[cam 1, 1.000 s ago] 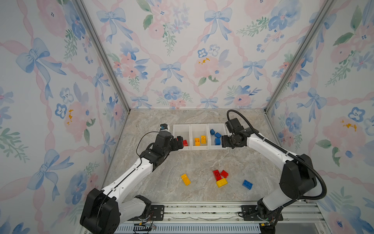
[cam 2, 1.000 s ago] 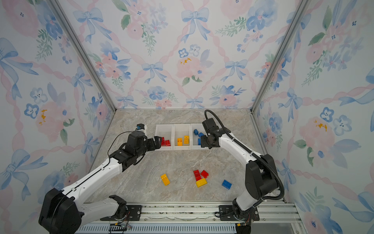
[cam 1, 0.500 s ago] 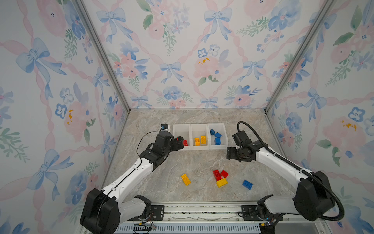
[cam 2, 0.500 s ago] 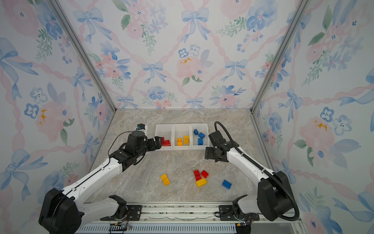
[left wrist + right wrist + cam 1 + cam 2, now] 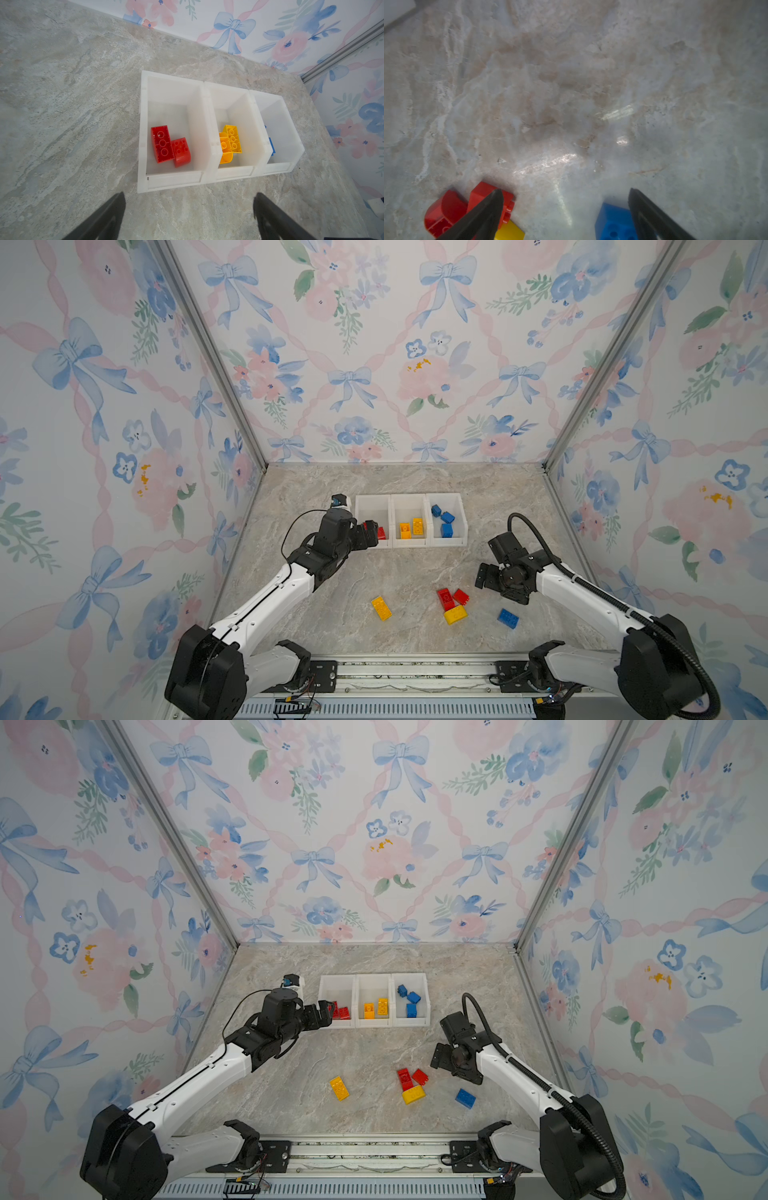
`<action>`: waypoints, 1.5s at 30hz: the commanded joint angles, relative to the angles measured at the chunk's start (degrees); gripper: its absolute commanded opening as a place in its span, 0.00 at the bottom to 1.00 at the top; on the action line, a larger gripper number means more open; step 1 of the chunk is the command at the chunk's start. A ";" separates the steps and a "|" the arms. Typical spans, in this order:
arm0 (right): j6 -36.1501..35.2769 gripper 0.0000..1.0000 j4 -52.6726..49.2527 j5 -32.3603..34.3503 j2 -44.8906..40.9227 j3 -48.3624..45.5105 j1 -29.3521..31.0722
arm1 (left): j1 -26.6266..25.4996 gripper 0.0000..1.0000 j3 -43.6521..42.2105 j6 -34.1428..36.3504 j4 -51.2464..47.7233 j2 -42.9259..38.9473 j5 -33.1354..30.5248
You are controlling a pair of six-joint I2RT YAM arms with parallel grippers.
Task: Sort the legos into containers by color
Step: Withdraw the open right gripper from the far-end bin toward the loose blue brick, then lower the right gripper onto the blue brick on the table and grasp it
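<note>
A marbled beige-grey stone-look worktop [image 5: 374, 572] forms the floor of the cell, and its veining shows plainly in both wrist views. Walls papered with pale blue bows, pink flowers and green leaves [image 5: 374, 364] close it in at the back and on both sides. Slanting silver metal corner posts [image 5: 208, 352] stand where the walls meet. Along the near edge runs a silver metal rail [image 5: 415, 670], with a slotted grey strip [image 5: 374, 709] just below it.

Bright even light, soft shadows; right wrist view hazy, glare streaks on the tabletop [image 5: 546, 164]
</note>
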 commanded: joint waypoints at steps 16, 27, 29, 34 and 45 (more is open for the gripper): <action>10.69 0.97 -5.95 -0.91 -10.23 -9.30 -5.03 | 0.33 0.98 0.50 1.63 0.28 0.83 1.70; 10.54 0.95 -3.95 -1.74 -8.51 -9.66 -5.04 | 0.33 0.98 -0.02 1.53 0.28 0.33 1.46; 10.55 0.93 -3.83 -1.79 -7.94 -9.59 -5.04 | 0.33 0.98 -0.01 1.45 0.28 0.30 1.37; 9.77 0.86 -3.17 -2.24 -6.16 -9.13 -4.95 | 0.33 0.98 -0.21 1.21 0.39 0.05 1.12; 9.66 0.61 -2.15 -2.60 -3.91 -8.92 -3.94 | 0.33 0.98 -1.17 0.79 0.39 -1.12 0.47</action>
